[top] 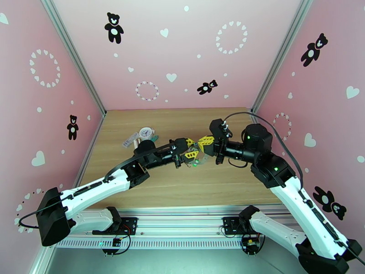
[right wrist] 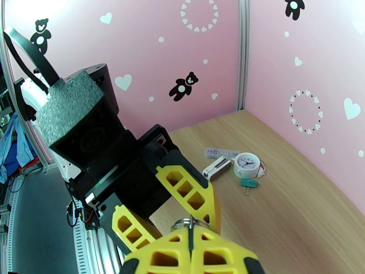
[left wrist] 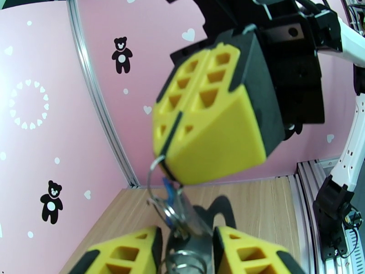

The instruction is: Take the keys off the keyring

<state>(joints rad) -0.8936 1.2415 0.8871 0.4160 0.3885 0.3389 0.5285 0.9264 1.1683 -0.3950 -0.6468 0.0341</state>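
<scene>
Right claw [left wrist: 167, 161] clamps a thin wire ring [left wrist: 153, 172] with the blue key [left wrist: 168, 186]. Dark, flat keyring [left wrist: 200, 223] sits inside the left claw [left wrist: 185, 234]; whether it grips, I cannot tell.

The back wall [top: 182, 51] at 12 o'clock is pale pink. The left wall [top: 41, 110] at 9 o'clock and the right wall [top: 328, 110] at 3 o'clock are a deeper pink. All three have black bears [top: 113, 27], white hearts [top: 171, 77], small white dots and rings of hearts [top: 231, 37]. Silver posts [top: 75, 55] stand in the corners at 11 and 1 o'clock. The table [top: 137, 119] in the middle is light wood. A grey metal rail [top: 182, 224] runs along its edge at 6 o'clock. The light is bright and soft.
</scene>
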